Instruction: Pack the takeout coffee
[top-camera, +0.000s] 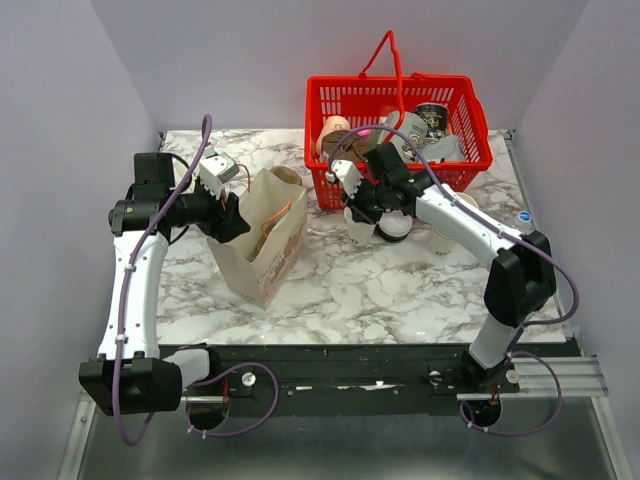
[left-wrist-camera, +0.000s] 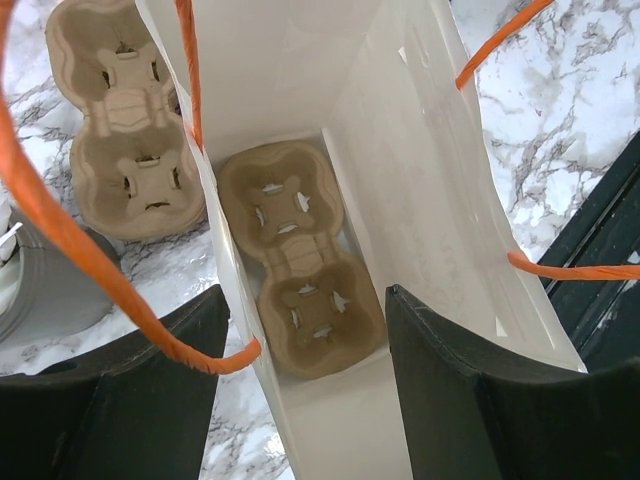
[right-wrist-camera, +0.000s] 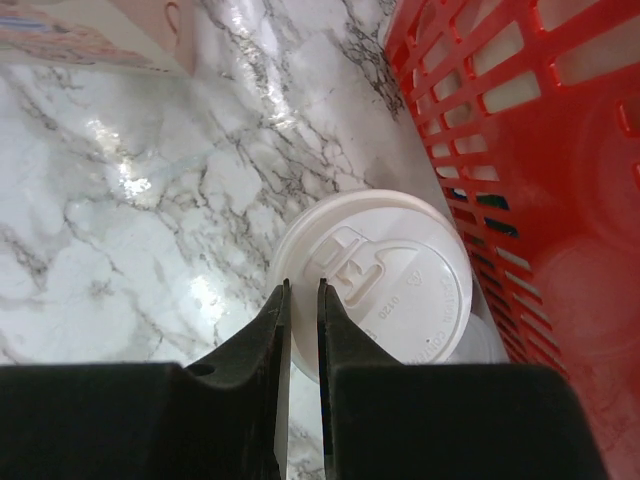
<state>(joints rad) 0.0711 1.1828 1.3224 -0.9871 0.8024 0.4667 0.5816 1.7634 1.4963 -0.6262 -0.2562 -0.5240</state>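
Under both claws we see the marble table (top-camera: 400, 290). Ahead of the right claw (right-wrist-camera: 300, 287) sits the red basket (right-wrist-camera: 560, 150), close alongside; we can't tell its contents apart. The off-white paper bag (left-wrist-camera: 420, 180) stands upright with its mouth open, right below the left claw (left-wrist-camera: 305, 300). That claw's fingers are spread wide, one outside the bag's left wall and the other over its mouth; we can't tell if they make contact. An orange handle (left-wrist-camera: 60, 230) crosses in front of the left finger. Straight under the left claw, on the bag floor, lies a pulp cup carrier (left-wrist-camera: 300, 265). A second carrier (left-wrist-camera: 125, 130) lies on the table outside the bag, ahead-right of that claw. The takeout coffee (right-wrist-camera: 385, 275) sits at the right claw's fingertips, right beside the basket wall and well apart from the bag. The right claw's fingers are almost pressed together, pinching the near rim of the white lid.
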